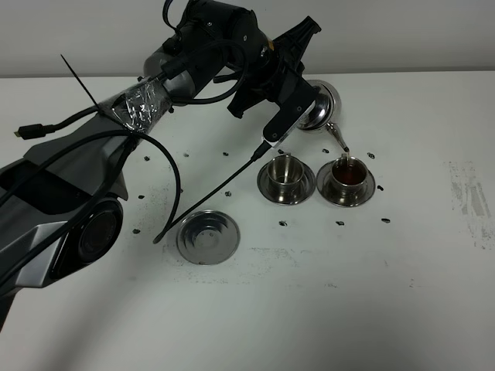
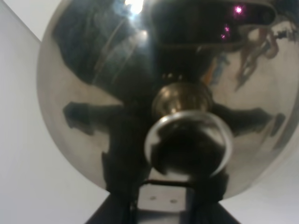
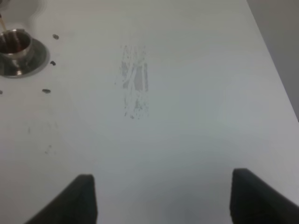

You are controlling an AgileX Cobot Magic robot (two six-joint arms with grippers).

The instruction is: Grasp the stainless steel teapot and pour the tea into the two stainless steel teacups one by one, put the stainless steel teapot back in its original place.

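Robot lab: bare white table (image 1: pixel 332 309) with black marker dots (image 1: pixel 284 222)

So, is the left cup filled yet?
Empty: the left cup shows bare steel inside; the right cup holds dark tea.

Left teacup (image 1: pixel 285 171) and right teacup (image 1: pixel 335 176) side by side mid-tabletop (image 1: pixel 402 294); tea (image 1: pixel 349 175) in the right one. Teapot (image 1: pixel 321 104) behind them, spout above right teacup. Saucer (image 1: pixel 207 236) front-left of both, nearer front edge.
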